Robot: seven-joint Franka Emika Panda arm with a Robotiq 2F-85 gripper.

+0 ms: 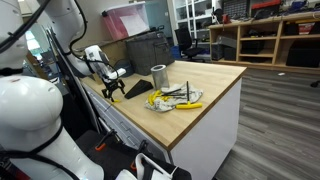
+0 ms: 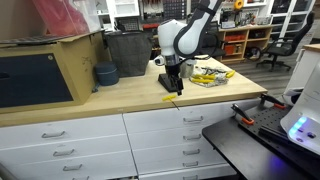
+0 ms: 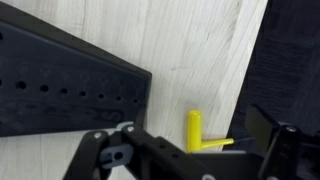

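A small yellow T-handled tool (image 3: pixel 195 131) lies flat on the wooden countertop (image 3: pixel 190 50), close to its front edge. The same yellow tool (image 2: pixel 168 99) shows just below my gripper (image 2: pixel 175 87) in an exterior view. My gripper (image 3: pixel 195 160) hangs directly over it, open, with the fingers (image 3: pixel 285 140) wide apart on either side and nothing held between them. A black perforated block (image 3: pixel 60 85) lies on the wood right beside it. In an exterior view my gripper (image 1: pixel 113 90) stands near the counter's end, next to a sloping black piece (image 1: pixel 140 89).
A metal cup (image 1: pixel 158 73) and a pile of yellow-handled tools (image 1: pixel 178 97) sit further along the counter. A grey container (image 2: pixel 105 73), a dark bin (image 2: pixel 128 52) and a cardboard box (image 2: pixel 45 65) stand at the back. The counter edge (image 3: pixel 245 90) drops off beside the tool.
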